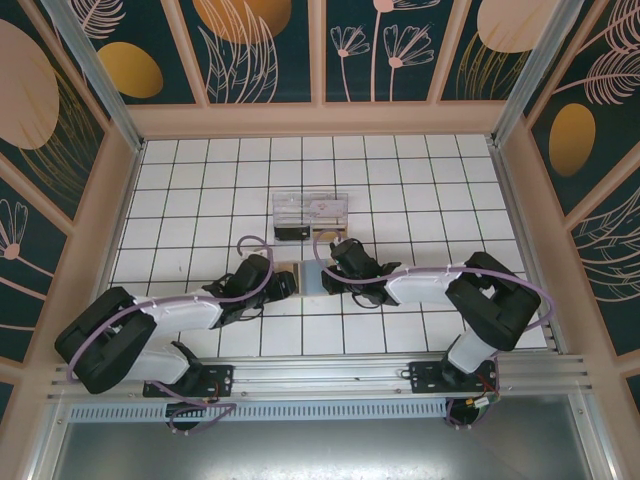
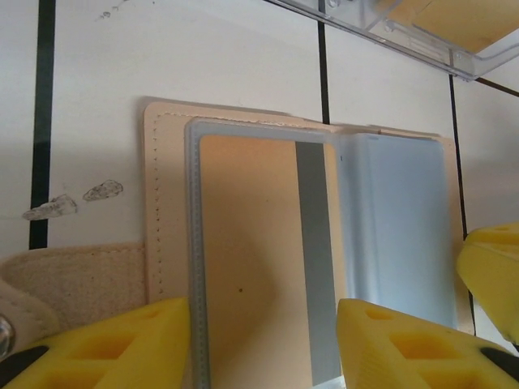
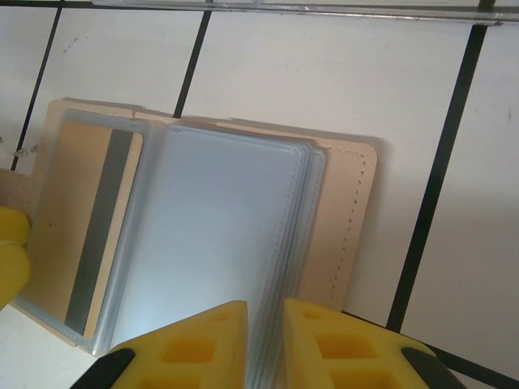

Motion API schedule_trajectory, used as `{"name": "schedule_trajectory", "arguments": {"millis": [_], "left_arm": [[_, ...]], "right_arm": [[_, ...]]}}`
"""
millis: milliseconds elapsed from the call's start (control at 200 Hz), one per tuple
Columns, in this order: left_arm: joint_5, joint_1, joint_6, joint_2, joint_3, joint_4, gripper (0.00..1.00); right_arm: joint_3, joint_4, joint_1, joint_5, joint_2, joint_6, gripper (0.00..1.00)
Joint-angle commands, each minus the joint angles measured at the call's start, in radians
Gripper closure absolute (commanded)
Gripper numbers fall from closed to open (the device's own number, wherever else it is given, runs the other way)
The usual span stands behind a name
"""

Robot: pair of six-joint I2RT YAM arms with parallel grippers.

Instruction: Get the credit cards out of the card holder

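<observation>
Card holder: open flat. Your left gripper spread wide, astride its sleeved credit card; your right gripper narrowed, over the clear sleeves' outer edge.

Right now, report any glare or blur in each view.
Right wrist view: a white glare patch low on the wallet, beside the right tool, whose yellow fingers look soft. Left wrist view: the clear box at the top is slightly blurred; the card is sharp. Top view: even light, no hot spots.
</observation>
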Motion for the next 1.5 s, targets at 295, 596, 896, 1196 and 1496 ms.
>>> {"name": "schedule_trajectory", "arguments": {"millis": [295, 596, 896, 1196, 1496], "left_arm": [[0.108, 0.006, 0.023, 0.042, -0.014, 0.089, 0.47], [0.149, 0.004, 0.03, 0.038, -0.017, 0.125, 0.41], [0.148, 0.004, 0.024, 0.045, -0.017, 0.135, 0.38], [0.05, 0.005, 0.008, 0.004, -0.026, 0.063, 0.5], [-0.008, 0.006, 0.043, -0.051, -0.016, -0.02, 0.54]], "right_arm": [[0.025, -0.003, 0.006, -0.027, 0.051, 0.007, 0.79], [0.028, -0.005, 0.006, -0.03, 0.058, 0.008, 0.79], [0.03, -0.017, 0.006, -0.024, 0.042, 0.012, 0.79], [0.083, -0.015, 0.004, -0.055, -0.014, 0.037, 0.76], [0.179, -0.039, 0.005, -0.069, 0.033, 0.081, 0.75]]}}
